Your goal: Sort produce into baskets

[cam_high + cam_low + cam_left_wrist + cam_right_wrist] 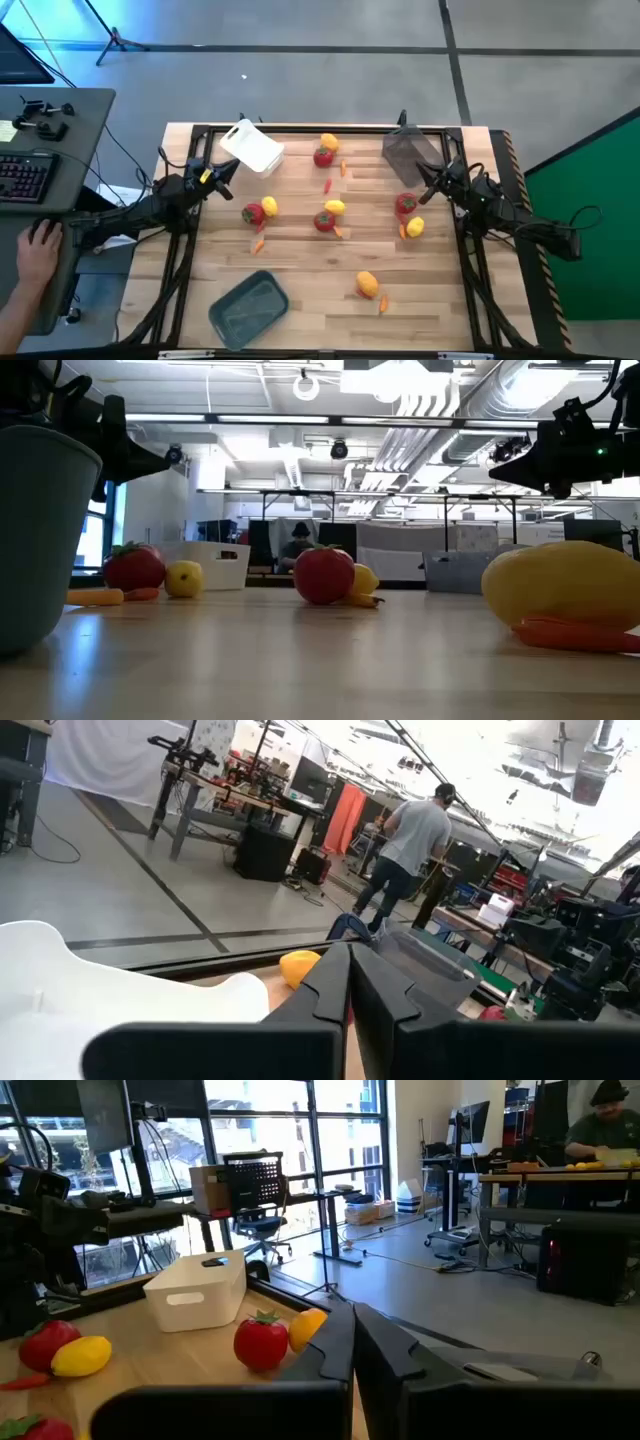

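Nearest, a yellow-orange fruit (367,284) beside the grey-blue basket (248,307) looks light, hard and slick: grip its middle. Mid-surface red fruits (324,221) likely roll. Farther, left claw (226,171) and right claw (428,174) hang closed, empty, near white basket (252,147) and smoky basket (409,155).

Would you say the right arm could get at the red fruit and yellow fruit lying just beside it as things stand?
Probably yes. The right gripper, shut and empty, hovers just beyond the red fruit and yellow fruit. Nothing stands between them; the dark basket sits off to the far side. It would have to open first.
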